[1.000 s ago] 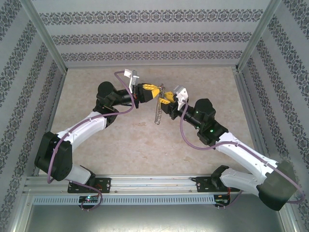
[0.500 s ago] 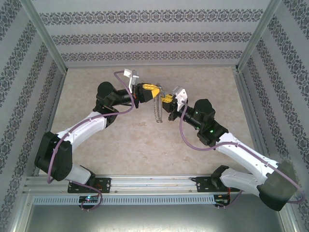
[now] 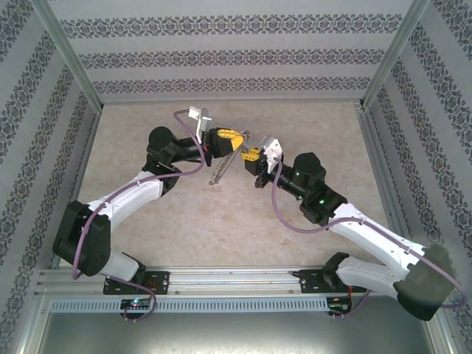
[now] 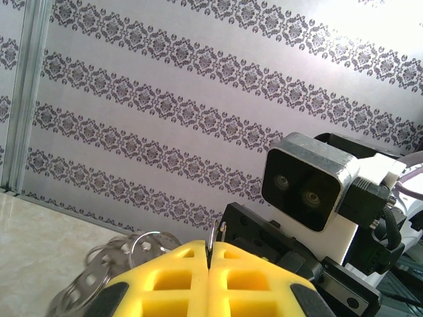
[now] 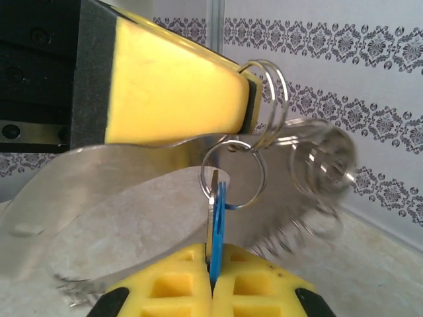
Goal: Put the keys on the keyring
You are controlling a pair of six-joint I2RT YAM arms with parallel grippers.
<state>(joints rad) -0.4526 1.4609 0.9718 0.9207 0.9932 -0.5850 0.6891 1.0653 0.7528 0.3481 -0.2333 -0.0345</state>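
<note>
Right wrist view has the key (image 5: 219, 211) pinched edge-on in the shut right fingers (image 5: 258, 290), its head at a loop of the keyring (image 5: 232, 173) — clamped in the shut left fingers (image 5: 178, 86), up off the counter (image 5: 390, 264) — so I'd hold both grips firm and work the key round slowly.

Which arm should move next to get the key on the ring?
The right arm. Its jaws are shut on the key, right below a small ring. The left arm's jaws are shut on the keyring, holding it.
</note>
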